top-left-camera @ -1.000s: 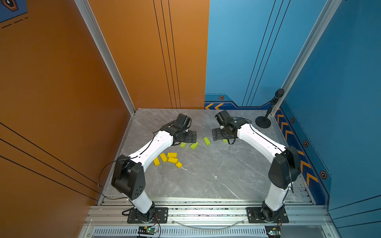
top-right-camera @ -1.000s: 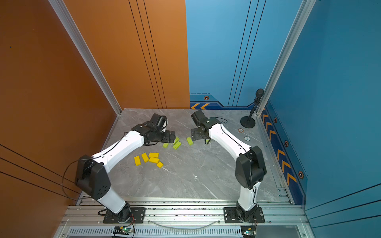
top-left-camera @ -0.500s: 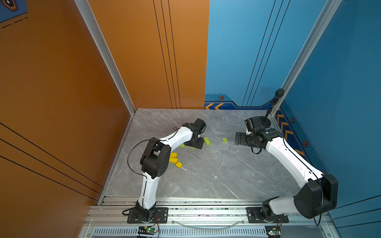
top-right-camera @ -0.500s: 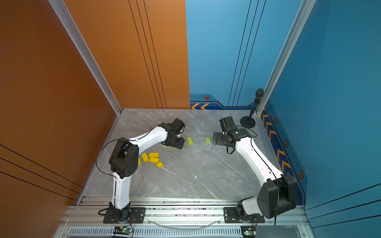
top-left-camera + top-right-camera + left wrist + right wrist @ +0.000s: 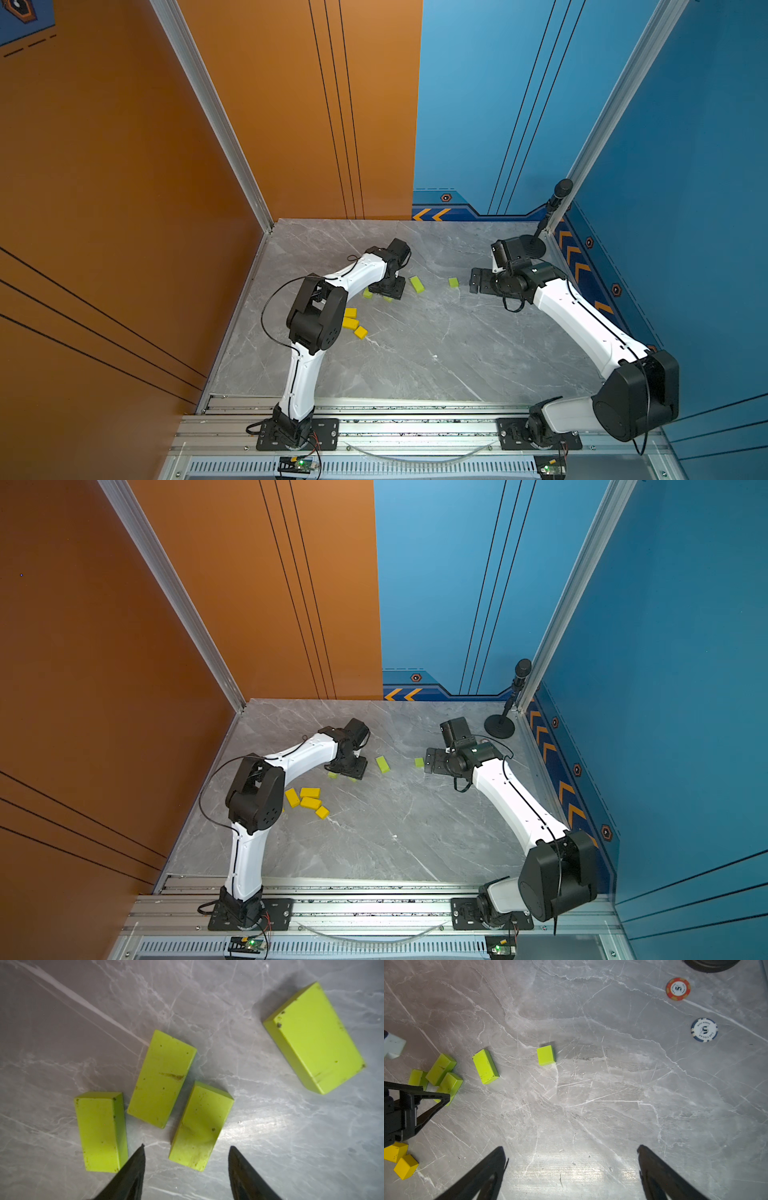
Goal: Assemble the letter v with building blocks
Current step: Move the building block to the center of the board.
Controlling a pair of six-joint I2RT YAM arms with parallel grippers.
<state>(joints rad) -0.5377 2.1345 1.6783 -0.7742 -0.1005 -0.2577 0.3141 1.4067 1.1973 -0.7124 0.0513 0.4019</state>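
Observation:
Three lime-green bricks lie close together under my left gripper (image 5: pixel 386 289) (image 5: pixel 347 767). In the left wrist view they are the outer brick (image 5: pixel 100 1132), the middle brick (image 5: pixel 162 1078) and the near brick (image 5: pixel 200 1126). My left gripper (image 5: pixel 186 1147) is open, its jaws half-narrowed astride the near brick's end, with a gap on each side. A fourth green brick (image 5: pixel 417 284) (image 5: pixel 313 1036) and a green cube (image 5: pixel 453 282) (image 5: pixel 546 1055) lie apart to the right. Yellow blocks (image 5: pixel 350 323) (image 5: pixel 309 792) cluster by the left arm. My right gripper (image 5: pixel 478 281) (image 5: pixel 571 1153) is open over bare table.
A microphone stand (image 5: pixel 536 245) (image 5: pixel 500 725) stands in the back right corner. A red poker chip (image 5: pixel 678 988) and a blue poker chip (image 5: pixel 704 1029) lie near it. Walls close in the left, back and right sides. The left arm's elbow (image 5: pixel 316 316) rises over the yellow blocks.
My left gripper has come down over the green bricks and its jaws have narrowed. My right gripper has drawn back to the right, away from the green cube, still wide open.

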